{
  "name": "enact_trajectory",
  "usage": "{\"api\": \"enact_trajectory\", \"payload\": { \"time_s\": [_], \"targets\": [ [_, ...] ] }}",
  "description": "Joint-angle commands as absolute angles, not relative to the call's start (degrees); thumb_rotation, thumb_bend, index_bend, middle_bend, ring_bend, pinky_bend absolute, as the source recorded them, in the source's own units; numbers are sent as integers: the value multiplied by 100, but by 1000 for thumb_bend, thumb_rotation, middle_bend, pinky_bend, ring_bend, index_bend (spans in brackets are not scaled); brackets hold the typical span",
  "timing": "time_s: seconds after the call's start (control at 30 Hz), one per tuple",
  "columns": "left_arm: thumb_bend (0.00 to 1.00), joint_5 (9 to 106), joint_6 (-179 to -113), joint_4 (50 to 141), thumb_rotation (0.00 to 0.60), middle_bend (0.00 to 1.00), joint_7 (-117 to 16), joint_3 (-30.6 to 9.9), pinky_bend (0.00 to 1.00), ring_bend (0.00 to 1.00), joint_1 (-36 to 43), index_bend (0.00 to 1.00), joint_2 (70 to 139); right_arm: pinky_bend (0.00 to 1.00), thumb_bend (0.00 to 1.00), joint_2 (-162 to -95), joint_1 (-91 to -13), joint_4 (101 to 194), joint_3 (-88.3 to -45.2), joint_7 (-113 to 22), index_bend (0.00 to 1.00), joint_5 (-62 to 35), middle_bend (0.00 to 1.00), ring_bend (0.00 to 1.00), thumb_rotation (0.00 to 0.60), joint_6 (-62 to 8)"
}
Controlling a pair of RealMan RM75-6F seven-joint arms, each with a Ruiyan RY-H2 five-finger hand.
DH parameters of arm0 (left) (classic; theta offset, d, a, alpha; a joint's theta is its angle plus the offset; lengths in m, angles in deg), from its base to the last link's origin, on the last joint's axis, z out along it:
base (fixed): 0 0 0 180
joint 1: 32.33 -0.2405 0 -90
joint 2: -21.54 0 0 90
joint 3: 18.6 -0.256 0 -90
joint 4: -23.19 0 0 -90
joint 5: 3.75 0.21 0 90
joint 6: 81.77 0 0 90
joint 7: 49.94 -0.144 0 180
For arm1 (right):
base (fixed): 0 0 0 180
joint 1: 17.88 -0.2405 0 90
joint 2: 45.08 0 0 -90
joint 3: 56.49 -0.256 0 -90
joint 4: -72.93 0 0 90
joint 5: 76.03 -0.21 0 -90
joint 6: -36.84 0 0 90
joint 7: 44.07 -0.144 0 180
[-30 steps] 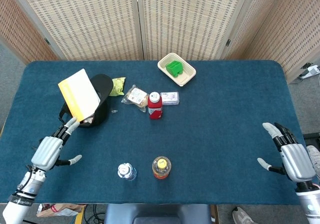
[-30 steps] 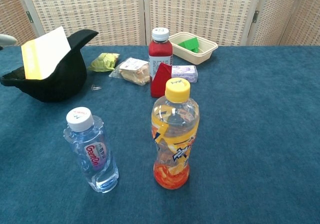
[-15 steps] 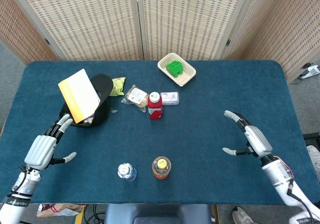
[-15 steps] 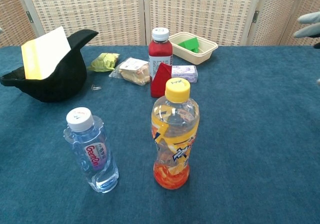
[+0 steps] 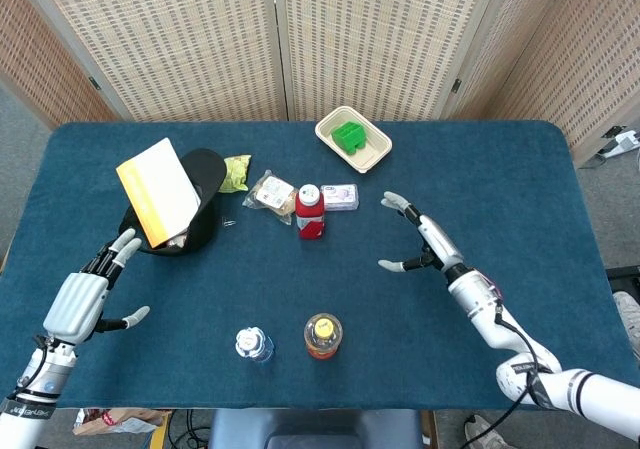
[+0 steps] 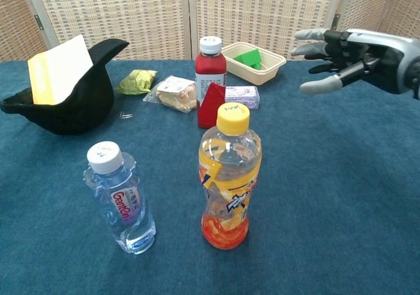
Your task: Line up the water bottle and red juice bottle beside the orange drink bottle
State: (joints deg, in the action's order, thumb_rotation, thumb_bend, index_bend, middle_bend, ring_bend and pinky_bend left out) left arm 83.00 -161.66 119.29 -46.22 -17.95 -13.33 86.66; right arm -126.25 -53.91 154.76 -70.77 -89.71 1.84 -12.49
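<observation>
Red juice bottle (image 5: 309,212) stood far of orange bottle (image 5: 322,336) and water bottle (image 5: 252,345). Right hand (image 5: 418,240) spread wide, empty, to its right; left hand (image 5: 82,299) open too. Best wrap low on the body, clear of the snack packets (image 5: 272,194).

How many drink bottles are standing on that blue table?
3: the water bottle and orange drink bottle stand side by side at the near edge; the red juice bottle stands mid-table.

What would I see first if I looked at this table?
Probably the orange drink bottle with its yellow cap, standing up close beside the water bottle. Behind them stands the red juice bottle, and the right robot hand reaches in open above the blue table.
</observation>
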Motion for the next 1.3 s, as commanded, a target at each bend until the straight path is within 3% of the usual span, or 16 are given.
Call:
{"api": "enact_trajectory", "payload": {
  "time_s": [0.03, 0.83, 1.1, 1.3],
  "targets": [
    [160, 8319, -16161, 11957, 600, 11, -4619, -1789, 232, 46, -1356, 36, 8643, 104, 0, -13036, -5719, 15073, -7299, -9133, 63, -55, 103, 3, 600, -936],
    [160, 8483, -16311, 12096, 600, 11, -4496, -1726, 232, 46, -1616, 36, 8444, 103, 14, -14774, -7366, 12751, -7858, -9498, 69, -425, 125, 23, 600, 385],
    [161, 8530, -16324, 12157, 600, 11, -4485, -1710, 231, 46, -1664, 36, 8382, 104, 142, -15126, -7601, 12145, -7875, -9799, 182, -314, 204, 82, 600, 474],
    [161, 8565, -16295, 12201, 600, 11, -4486, -1695, 231, 46, -1670, 36, 8347, 139, 265, -15357, -7711, 11783, -7885, -9930, 363, -279, 319, 137, 600, 434]
  ]
}}
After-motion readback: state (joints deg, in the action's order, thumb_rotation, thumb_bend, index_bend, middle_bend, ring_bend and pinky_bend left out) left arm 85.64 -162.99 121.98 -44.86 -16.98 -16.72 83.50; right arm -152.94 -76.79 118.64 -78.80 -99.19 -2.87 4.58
